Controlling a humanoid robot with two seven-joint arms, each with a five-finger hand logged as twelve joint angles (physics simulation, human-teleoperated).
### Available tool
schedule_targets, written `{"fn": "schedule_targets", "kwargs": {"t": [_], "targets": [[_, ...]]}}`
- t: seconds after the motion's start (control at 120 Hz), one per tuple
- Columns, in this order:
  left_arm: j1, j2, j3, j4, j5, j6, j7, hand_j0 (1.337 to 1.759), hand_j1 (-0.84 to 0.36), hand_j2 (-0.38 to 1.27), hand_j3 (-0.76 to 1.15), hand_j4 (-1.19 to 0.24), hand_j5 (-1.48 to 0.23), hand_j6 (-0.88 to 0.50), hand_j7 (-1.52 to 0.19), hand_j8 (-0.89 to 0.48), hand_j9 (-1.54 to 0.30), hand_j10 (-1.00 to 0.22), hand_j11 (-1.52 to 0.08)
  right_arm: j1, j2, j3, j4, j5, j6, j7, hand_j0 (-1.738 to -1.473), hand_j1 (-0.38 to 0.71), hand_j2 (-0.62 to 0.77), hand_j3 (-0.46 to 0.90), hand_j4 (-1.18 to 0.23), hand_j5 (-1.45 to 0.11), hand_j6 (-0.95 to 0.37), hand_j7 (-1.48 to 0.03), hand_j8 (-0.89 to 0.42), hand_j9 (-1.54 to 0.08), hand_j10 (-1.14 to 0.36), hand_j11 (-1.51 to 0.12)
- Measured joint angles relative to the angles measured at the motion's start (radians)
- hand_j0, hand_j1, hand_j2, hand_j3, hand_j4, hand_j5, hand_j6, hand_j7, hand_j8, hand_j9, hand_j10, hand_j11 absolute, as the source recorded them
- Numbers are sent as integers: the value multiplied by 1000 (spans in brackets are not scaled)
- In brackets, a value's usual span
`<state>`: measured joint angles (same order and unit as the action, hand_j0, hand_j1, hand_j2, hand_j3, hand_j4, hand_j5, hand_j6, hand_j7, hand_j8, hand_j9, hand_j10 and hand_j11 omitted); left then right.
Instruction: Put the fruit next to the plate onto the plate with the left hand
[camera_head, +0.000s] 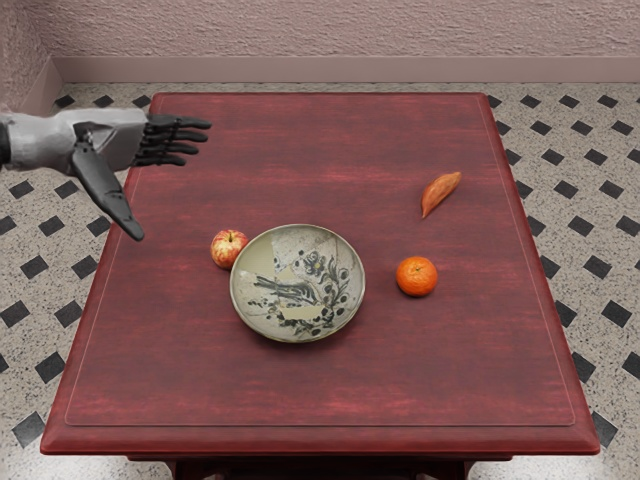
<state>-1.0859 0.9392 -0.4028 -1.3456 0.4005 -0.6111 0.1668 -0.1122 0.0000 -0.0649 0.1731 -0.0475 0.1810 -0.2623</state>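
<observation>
On the red bench (300, 380) a patterned plate (262, 262) sits in the middle. An orange (416, 276) lies near the plate's right side, apart from it, and a sweet potato (440, 192) lies farther off, up and to the right. The apple (228, 248) rests just beside the plate's left rim. The left hand (140, 143) hovers well up and left of the plate at the bench's edge, fingers stretched out, released, holding nothing. One plate, one apple, one orange, one sweet potato, one hand.
</observation>
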Motion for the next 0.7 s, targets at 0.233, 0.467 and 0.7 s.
{"fn": "schedule_targets", "kwargs": {"t": [0.233, 0.467, 0.7], "targets": [[-49, -21, 3, -5, 14, 0, 97, 1658, 325, 6, 0, -24, -29, -25, -28, -25, -28, -24, -28, 0, 0, -1, 0, -1, 0, 0, -1658, -349, 0, 0, 0, 0, 0, 0, 0, 0, 0, 0], [-176, -258, 8, -10, 419, 0, 397, 1658, 324, 5, 0, -24, -29, -25, -29, -25, -28, -24, -28, 0, 0, -1, 0, -2, 0, 0, -1658, -349, 0, 0, 0, 0, 0, 0, 0, 0, 0, 0], [-147, -296, 74, -90, 753, 74, 439, 1658, 324, 5, 0, -24, -29, -25, -29, -25, -28, -24, -28, 1, 0, -1, 0, -2, 0, 0, -1658, -349, 0, 0, 0, 0, 0, 0, 0, 0, 0, 0]]}}
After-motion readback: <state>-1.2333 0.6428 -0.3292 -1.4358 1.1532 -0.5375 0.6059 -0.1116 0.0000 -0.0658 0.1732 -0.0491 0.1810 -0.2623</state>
